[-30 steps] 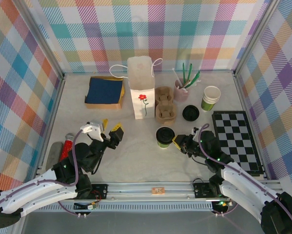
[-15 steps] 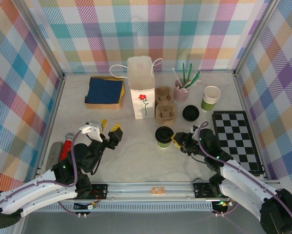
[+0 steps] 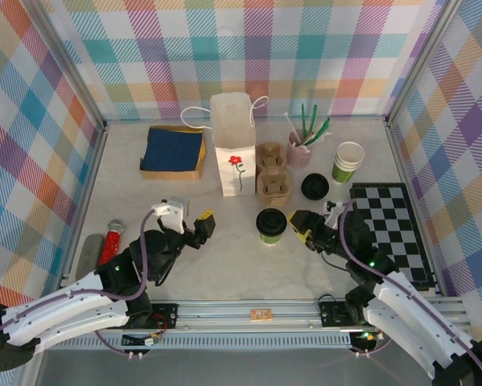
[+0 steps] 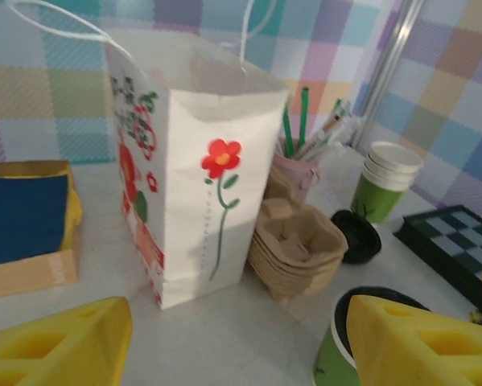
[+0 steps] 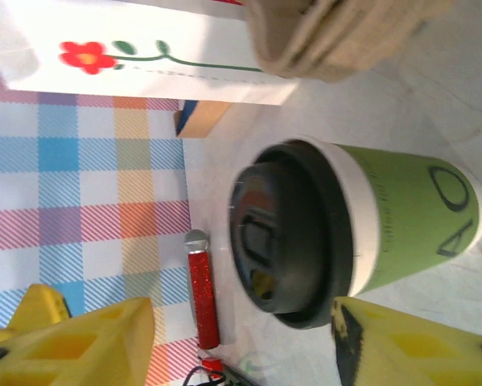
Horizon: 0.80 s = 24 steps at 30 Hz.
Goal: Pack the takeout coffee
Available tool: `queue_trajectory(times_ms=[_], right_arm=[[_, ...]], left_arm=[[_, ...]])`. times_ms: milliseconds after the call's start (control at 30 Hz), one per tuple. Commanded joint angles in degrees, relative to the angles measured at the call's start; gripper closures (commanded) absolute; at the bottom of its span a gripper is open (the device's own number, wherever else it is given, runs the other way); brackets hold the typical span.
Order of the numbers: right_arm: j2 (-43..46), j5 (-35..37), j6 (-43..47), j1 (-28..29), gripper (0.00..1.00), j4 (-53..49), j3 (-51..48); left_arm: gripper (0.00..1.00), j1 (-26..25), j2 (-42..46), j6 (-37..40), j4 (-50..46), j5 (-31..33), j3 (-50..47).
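Note:
The takeout coffee point(image 3: 271, 225), a green paper cup with a black lid, stands upright near the table's middle front. My right gripper point(image 3: 302, 227) sits just to its right, open and not gripping it. In the right wrist view the lidded cup point(image 5: 305, 233) lies just beyond the spread yellow fingertips point(image 5: 409, 346) of that gripper point(image 5: 241, 346). My left gripper point(image 3: 202, 225) hovers open to the cup's left. The left wrist view has this gripper point(image 4: 232, 346) empty, with the cup point(image 4: 333, 358) half hidden behind its right finger. The white flower-printed paper bag point(image 3: 234, 143) stands open behind.
A stack of brown cup carriers point(image 3: 273, 173) stands beside the bag. A loose black lid point(image 3: 315, 186), lidless green cups point(image 3: 348, 161) and a pink pot of sticks point(image 3: 298, 149) are at the back right. A checkered board point(image 3: 389, 229) lies right; a napkin box point(image 3: 174, 151) and a red glitter stick point(image 3: 110, 241) left.
My right gripper has opened beside the coffee cup, which stays upright. The left arm has moved right, closer to the cup.

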<state>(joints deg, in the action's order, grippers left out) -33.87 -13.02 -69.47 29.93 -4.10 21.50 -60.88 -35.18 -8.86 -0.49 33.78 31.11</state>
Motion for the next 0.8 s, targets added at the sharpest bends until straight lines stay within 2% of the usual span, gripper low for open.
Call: queue_trajectory(times_ms=[0, 100, 200, 267, 333, 367, 467, 767], right_arm=[[0.5, 1.5, 7.5, -0.5, 0.28, -7.8, 4.6], [-3.0, 0.8, 16.5, -1.6, 0.15, -15.5, 12.3], [-9.0, -2.9, 24.6, -3.3, 0.08, -22.0, 20.8], [-14.1, -7.1, 29.3, -4.7, 0.07, -25.8, 26.3], [-18.2, -10.2, 32.2, -5.7, 0.05, -28.0, 29.8], [-20.3, -11.5, 33.6, -6.1, 0.01, -29.6, 31.5], [-24.5, -10.9, 35.9, -6.6, 0.01, -33.7, 34.5], [-26.2, -11.1, 36.7, -7.7, 0.01, -34.0, 32.5]], left_arm=[[0.28, 1.2, -4.0, -6.3, -3.2, -7.3, 4.6], [0.26, 3.9, -9.1, -13.8, -6.3, -17.5, 6.1], [0.26, 7.3, -12.2, -21.1, -3.5, -28.9, 3.7], [0.26, 8.1, -13.4, -23.9, -1.3, -33.2, 2.1], [0.26, 8.1, -14.3, -25.5, -0.6, -34.9, 1.8], [0.26, 8.2, -14.6, -26.3, 0.0, -35.7, 1.5], [0.26, 8.6, -15.8, -28.7, 1.6, -37.5, 1.0], [0.33, 9.4, -21.9, -30.8, 4.5, -39.9, 0.0]])
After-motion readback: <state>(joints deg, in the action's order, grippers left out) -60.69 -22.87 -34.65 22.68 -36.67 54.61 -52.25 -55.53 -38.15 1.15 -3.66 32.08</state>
